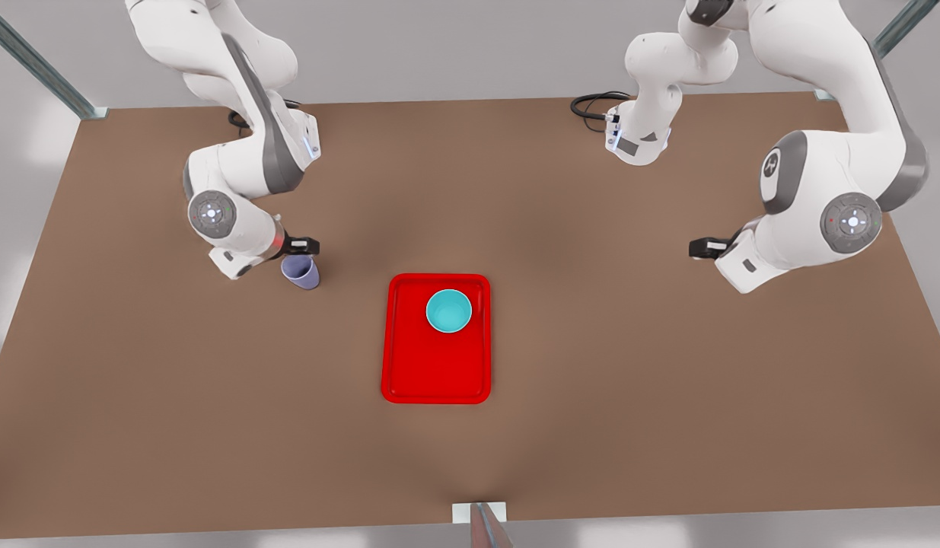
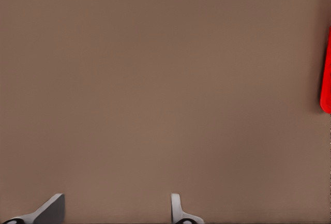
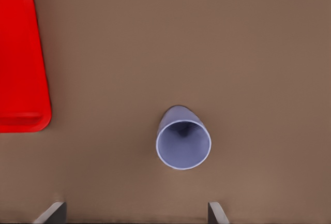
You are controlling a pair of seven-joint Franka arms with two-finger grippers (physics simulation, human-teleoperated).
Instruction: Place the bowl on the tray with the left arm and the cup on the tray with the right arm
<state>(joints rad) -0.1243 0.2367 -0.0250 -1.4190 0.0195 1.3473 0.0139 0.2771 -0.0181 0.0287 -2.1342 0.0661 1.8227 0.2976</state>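
The teal bowl (image 1: 448,310) sits upright on the far part of the red tray (image 1: 431,369) at the table's middle. On the bare table at the front view's left stands the lavender cup (image 1: 301,272), upright. My right gripper (image 1: 299,246) hovers just above and behind it. In the right wrist view the cup (image 3: 183,142) shows its dark inside ahead of my open right gripper (image 3: 135,214), with the tray's corner (image 3: 20,79) off to one side. My left gripper (image 1: 705,248) waits at the front view's right, and the left wrist view shows this gripper (image 2: 115,212) open over bare table with a sliver of tray (image 2: 326,74).
The brown table (image 1: 667,380) spreads wide around the tray. Black cables (image 1: 591,106) lie at the far edge near the arm bases. Metal frame posts (image 1: 36,65) rise at the far corners.
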